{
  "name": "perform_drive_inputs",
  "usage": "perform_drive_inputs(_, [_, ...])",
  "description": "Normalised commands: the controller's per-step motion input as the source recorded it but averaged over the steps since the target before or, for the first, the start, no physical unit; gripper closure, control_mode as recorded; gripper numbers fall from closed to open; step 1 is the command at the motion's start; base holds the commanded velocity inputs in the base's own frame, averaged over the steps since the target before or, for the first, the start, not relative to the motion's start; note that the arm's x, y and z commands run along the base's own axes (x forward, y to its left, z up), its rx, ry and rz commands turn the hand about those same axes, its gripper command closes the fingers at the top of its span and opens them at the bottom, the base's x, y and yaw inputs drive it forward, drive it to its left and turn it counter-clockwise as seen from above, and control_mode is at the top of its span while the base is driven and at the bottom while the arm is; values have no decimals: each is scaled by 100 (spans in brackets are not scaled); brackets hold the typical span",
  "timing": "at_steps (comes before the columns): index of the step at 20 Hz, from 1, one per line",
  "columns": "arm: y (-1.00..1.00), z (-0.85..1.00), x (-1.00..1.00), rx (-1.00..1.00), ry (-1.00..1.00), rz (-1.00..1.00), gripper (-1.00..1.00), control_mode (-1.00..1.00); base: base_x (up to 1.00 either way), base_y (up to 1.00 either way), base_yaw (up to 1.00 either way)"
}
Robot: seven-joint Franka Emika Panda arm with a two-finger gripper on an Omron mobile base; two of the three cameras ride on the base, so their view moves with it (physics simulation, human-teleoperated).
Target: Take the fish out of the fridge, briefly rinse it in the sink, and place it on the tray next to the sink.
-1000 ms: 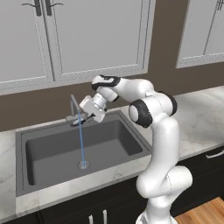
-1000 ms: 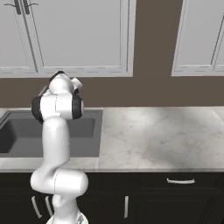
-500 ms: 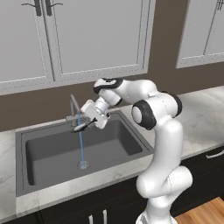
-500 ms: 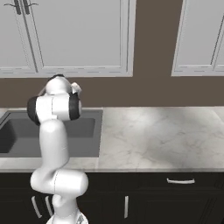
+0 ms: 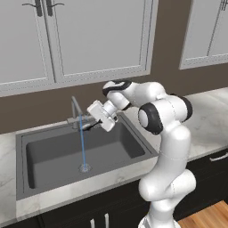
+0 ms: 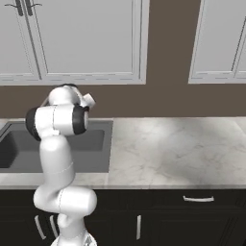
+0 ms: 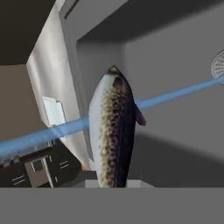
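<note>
The fish (image 7: 114,131), dark and speckled with a pale belly, hangs roughly level over the sink (image 7: 175,144), and the blue water stream crosses right behind it. In the left base view my gripper (image 5: 92,125) is shut on the fish (image 5: 90,126), holding it just right of the stream under the faucet (image 5: 76,108), above the sink (image 5: 53,153). The tray (image 7: 55,113) is a small pale rectangle on the counter beyond the basin's rim. My arm hides the hand in the right base view, where a part of the sink (image 6: 93,144) lies at the left.
The drain (image 5: 84,168) sits where the stream lands. Marble counter (image 6: 178,149) stretches right of the basin. Grey wall cabinets (image 5: 98,40) hang above, and dark base cabinets (image 6: 192,216) run below the counter.
The hand has dipped a little and turned over the basin, carrying the fish along at the water stream. The base has stayed put.
</note>
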Motion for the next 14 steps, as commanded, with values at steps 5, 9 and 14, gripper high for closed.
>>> perform_drive_inputs(5, [-19, 10, -4, 1, -3, -34, 100, -100, 0, 0, 0])
perform_drive_inputs(9, [-21, 74, -100, 1, -21, -36, 100, -100, 0, 0, 0])
perform_drive_inputs(14, [-39, 81, -100, -14, -22, -29, 100, -100, 0, 0, 0])
